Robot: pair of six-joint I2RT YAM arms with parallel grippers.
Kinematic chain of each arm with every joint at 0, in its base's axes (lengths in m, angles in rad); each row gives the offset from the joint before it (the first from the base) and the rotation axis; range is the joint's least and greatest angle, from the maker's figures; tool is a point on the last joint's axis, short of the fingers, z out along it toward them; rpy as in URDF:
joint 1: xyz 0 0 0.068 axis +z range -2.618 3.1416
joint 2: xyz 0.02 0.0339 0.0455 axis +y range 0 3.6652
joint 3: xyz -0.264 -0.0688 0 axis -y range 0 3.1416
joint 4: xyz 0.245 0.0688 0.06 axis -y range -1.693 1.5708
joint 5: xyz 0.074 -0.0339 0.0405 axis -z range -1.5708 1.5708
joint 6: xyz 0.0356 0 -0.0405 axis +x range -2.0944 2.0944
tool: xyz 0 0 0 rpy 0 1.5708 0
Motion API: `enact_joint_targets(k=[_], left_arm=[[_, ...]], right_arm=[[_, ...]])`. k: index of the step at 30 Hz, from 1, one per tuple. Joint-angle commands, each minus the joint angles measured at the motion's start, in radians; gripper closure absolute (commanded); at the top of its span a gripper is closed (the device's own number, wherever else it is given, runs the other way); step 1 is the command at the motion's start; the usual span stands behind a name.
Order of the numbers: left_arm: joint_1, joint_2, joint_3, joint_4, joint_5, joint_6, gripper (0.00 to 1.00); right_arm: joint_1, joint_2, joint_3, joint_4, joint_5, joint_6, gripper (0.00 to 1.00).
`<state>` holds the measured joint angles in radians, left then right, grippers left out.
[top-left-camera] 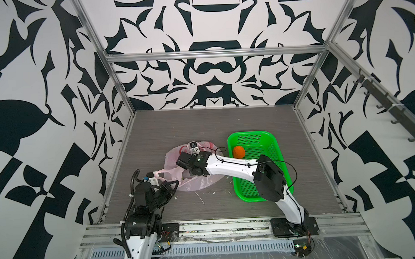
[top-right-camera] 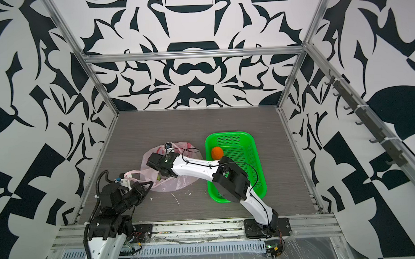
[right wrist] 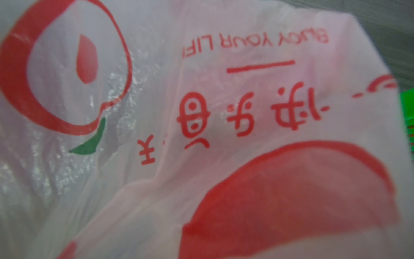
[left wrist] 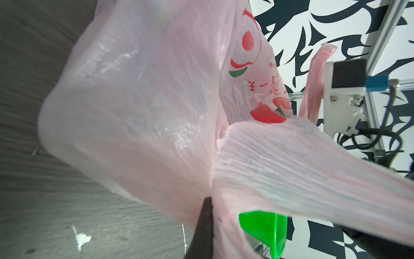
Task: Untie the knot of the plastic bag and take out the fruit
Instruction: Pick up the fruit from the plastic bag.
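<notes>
Black-and-white patterned walls box in a grey wood-grain desk (top-left-camera: pixel 225 124), where the plastic bag (top-left-camera: pixel 172 157) lies left of the middle, nearer the front edge, and a green basket (top-left-camera: pixel 249 134) sits just beside it toward the right edge. No tied knot shows; the bag's mouth looks open, so the untying seems done and the step in hand is taking out the fruit. One piece, an orange (top-left-camera: pixel 238 152), lies in the basket's far end. The left gripper (top-left-camera: pixel 174 184) is clamped on the bag's film near the front-left corner, pulling it taut; the left wrist view shows a dark fingertip (left wrist: pixel 207 224) pressed into the stretched pink sheet. The right gripper (top-left-camera: pixel 181 163) reaches over the bag's mouth, and whether its jaws stand apart cannot be told, since its own camera sees only printed film. Next it probably needs to find a fruit inside and close on it while the left holds the mouth open. Thin, translucent and crinkled, the bag carries red fruit prints and lettering
</notes>
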<state>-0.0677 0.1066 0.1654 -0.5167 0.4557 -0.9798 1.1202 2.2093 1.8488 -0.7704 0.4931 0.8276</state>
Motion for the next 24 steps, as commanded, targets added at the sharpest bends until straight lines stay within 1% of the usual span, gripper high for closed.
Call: enact_joint_targets(k=[1,15,24], left_arm=[[0.0,0.012,-0.055,-0.012,0.007,-0.008,1.0],[0.001,0.113,-0.06,0.108,0.006,-0.01,1.0],[0.001,0.124,-0.06,0.119,0.007,-0.009,1.0]], right_arm=[[-0.011,0.008,0.036,-0.018,0.003,-0.002,0.34],[-0.028,0.083,0.104,-0.002,0.015,-0.01,0.34],[-0.032,0.125,0.142,-0.007,-0.004,-0.015,0.34]])
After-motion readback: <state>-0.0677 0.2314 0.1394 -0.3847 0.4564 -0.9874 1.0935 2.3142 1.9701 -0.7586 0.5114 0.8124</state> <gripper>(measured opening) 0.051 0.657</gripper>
